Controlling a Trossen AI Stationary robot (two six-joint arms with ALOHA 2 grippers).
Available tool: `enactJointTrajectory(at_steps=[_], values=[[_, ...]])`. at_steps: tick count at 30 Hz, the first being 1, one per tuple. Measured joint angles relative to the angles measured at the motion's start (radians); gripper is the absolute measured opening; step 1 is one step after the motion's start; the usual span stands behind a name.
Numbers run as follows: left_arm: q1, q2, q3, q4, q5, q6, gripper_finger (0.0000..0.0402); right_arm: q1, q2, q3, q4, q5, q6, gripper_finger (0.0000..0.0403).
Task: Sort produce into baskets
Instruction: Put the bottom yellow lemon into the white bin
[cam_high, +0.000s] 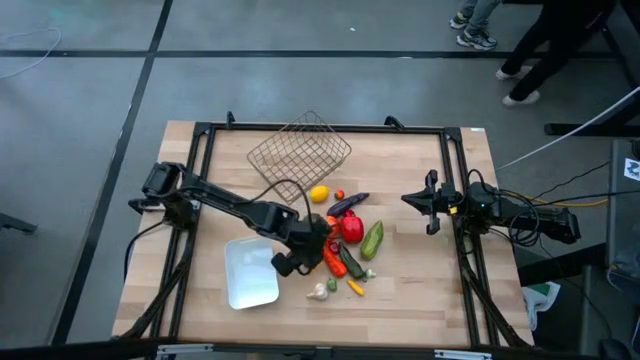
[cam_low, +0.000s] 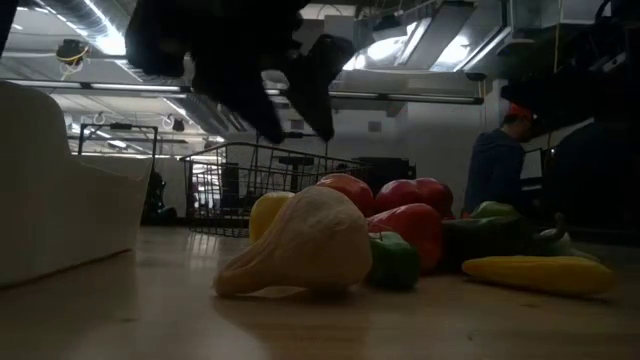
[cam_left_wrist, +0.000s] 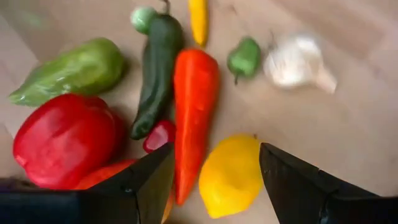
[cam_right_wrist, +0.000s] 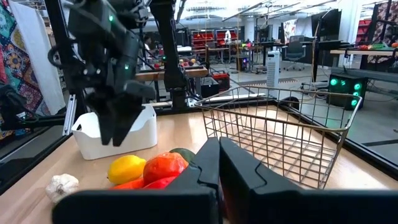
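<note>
The produce lies in a pile (cam_high: 348, 238) on the wooden table: a red pepper (cam_left_wrist: 65, 140), an orange carrot (cam_left_wrist: 194, 106), a dark cucumber (cam_left_wrist: 157, 71), a green vegetable (cam_left_wrist: 71, 70), a garlic (cam_left_wrist: 297, 60) and a yellow lemon (cam_left_wrist: 231, 177). My left gripper (cam_left_wrist: 216, 150) is open over the pile, as the low view (cam_low: 290, 100) shows. The lemon (cam_high: 318, 194) lies by the wire basket (cam_high: 300, 150). The white tray (cam_high: 250, 272) stands on the table left of the pile. My right gripper (cam_high: 432, 205) is shut and empty at the right.
The wire basket stands at the table's far middle, with the tray near the front left. A black frame (cam_high: 455, 180) runs around the table top. Bare wood shows to the right of the pile. People stand beyond the far right corner (cam_high: 520, 60).
</note>
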Motion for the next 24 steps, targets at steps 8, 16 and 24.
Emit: enactJointTrajectory(at_steps=[8,16,24], values=[[-0.014,0.008,0.000,-0.100,-0.098,0.127,0.0231,0.000,0.000,0.000,-0.001,0.000,0.000,0.0012],[-0.013,0.048,0.000,-0.094,-0.105,0.181,0.0231,0.000,0.000,0.000,-0.001,0.000,0.000,0.0012],[-0.020,0.104,0.000,-0.048,-0.112,0.255,0.0231,0.000,0.000,0.000,-0.001,0.000,0.000,0.0012]])
